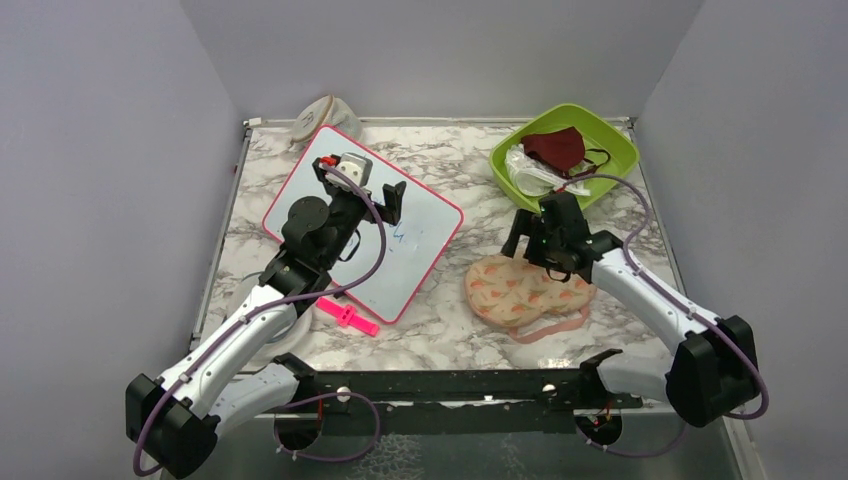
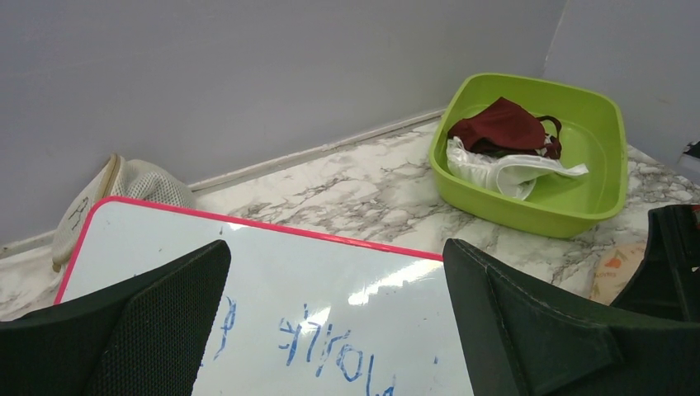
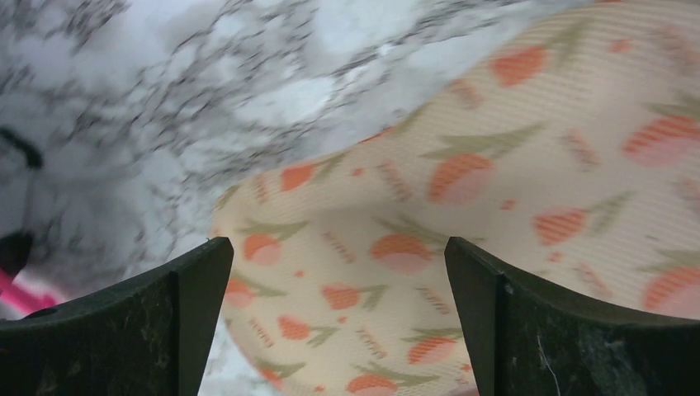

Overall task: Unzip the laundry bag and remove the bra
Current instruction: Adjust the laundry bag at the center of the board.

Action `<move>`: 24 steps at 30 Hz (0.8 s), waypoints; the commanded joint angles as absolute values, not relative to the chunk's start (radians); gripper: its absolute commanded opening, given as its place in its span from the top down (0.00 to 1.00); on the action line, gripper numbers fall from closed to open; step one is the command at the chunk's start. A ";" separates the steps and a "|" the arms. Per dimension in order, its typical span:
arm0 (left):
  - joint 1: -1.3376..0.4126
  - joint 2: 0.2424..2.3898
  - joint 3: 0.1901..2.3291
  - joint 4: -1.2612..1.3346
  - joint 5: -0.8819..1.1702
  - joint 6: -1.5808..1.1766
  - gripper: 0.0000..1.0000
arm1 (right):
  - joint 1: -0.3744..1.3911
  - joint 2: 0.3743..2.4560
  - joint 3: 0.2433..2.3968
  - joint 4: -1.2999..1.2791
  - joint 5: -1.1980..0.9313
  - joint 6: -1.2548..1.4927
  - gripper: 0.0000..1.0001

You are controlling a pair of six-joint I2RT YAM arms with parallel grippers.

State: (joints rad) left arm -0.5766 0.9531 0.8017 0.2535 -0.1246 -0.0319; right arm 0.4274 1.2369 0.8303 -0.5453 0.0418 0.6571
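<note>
Right end effector (image 3: pixel 334 264) (spread, empty) hovers over the carrot-patterned cloth item; left end effector (image 2: pixel 334 272) also spread.

Left arm (image 1: pixel 235 335), right arm (image 1: pixel 650 295): white link shells, black joint housings, black block at each base. Purple cable (image 1: pixel 383 250) loops along each arm. Left gripper fingers (image 2: pixel 148 330): black, wedge-shaped, fine dimpled pad face. Right gripper fingers (image 3: pixel 569 330): black, smooth, faintly speckled. Black cross rail (image 1: pixel 450 385) joins bases, silver screws
</note>
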 commanded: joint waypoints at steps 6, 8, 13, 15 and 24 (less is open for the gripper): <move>-0.588 0.953 0.824 0.257 -0.107 -0.039 0.02 | 0.333 1.278 0.798 -0.461 0.284 0.602 0.00; -0.592 0.956 0.824 0.259 -0.105 -0.040 0.02 | 0.332 1.354 0.840 -0.433 0.254 0.530 0.01; -0.599 0.967 0.826 0.259 -0.076 -0.044 0.02 | 0.368 1.576 0.955 -0.378 0.028 0.324 0.04; -0.601 0.975 0.827 0.259 -0.066 -0.046 0.02 | 0.431 1.617 0.980 -0.339 -0.046 0.255 0.04; -0.619 1.017 0.831 0.252 -0.038 -0.054 0.02 | 0.534 1.546 0.980 -0.316 -0.254 0.180 0.01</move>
State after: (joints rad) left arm -0.6048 1.0069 0.8021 0.2531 -0.0734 -0.0402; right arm 0.5404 1.6524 1.0054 -0.3359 -0.1528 0.2195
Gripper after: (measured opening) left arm 0.982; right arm 0.980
